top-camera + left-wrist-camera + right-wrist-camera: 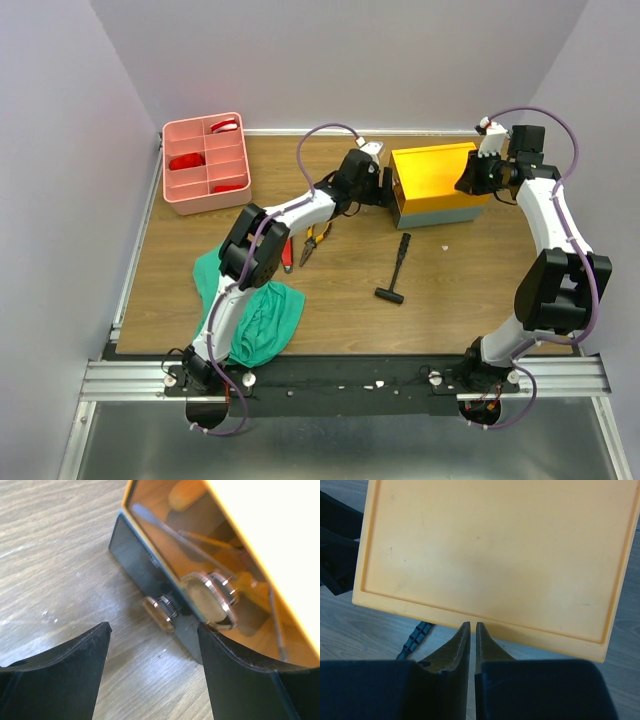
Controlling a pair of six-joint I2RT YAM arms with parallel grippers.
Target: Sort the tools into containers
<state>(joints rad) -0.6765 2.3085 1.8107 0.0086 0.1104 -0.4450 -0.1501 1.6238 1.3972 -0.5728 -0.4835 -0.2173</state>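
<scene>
The toolbox [435, 180], yellow top on a grey base, stands at the back right of the table. My left gripper [385, 187] is open and empty at its left end. In the left wrist view the jaws [152, 630] stand wide apart above the wood, the right finger [235, 670] beside the box's dark corner and metal latch [210, 597]. My right gripper [470, 180] is shut and empty at the box's right end, its tips [469, 625] at the edge of the yellow lid [495, 550]. A black hammer [397, 268], yellow-and-black-handled pliers [315, 240] and red-handled pliers [288, 255] lie on the table.
The pink tray [200, 195] stands at the back left with red items in some compartments. A green cloth [255, 305] lies at the front left, partly under the left arm. Thin metal shafts [175, 535] show through the toolbox's translucent end. The hammer's handle [415, 637] shows below the lid.
</scene>
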